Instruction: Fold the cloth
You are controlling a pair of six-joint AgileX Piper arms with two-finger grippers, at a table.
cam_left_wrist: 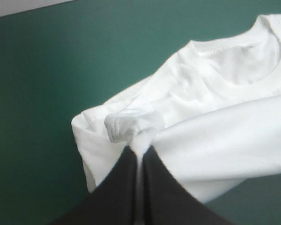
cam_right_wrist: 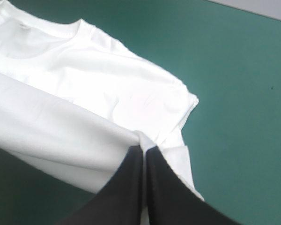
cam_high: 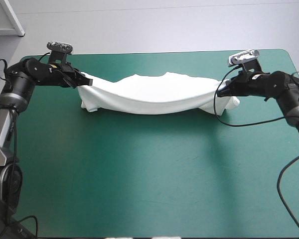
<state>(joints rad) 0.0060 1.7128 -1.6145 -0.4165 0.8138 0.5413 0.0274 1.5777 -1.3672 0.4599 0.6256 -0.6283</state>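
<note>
The white T-shirt [cam_high: 149, 94] hangs stretched between both grippers over the far half of the teal-green table, sagging in the middle with its lower part resting on the cover. My left gripper [cam_high: 84, 79] is shut on the T-shirt at its left end; in the left wrist view the black fingers [cam_left_wrist: 126, 178] pinch a bunched fold [cam_left_wrist: 131, 126], with the collar [cam_left_wrist: 239, 65] ahead. My right gripper [cam_high: 222, 90] is shut on the T-shirt at its right end; its fingers [cam_right_wrist: 131, 183] clamp the cloth [cam_right_wrist: 84, 93], and the collar [cam_right_wrist: 51, 30] lies beyond.
Bare teal-green cover [cam_high: 149, 174] fills the near half of the table. The table's far edge [cam_high: 169, 51] runs just behind the T-shirt.
</note>
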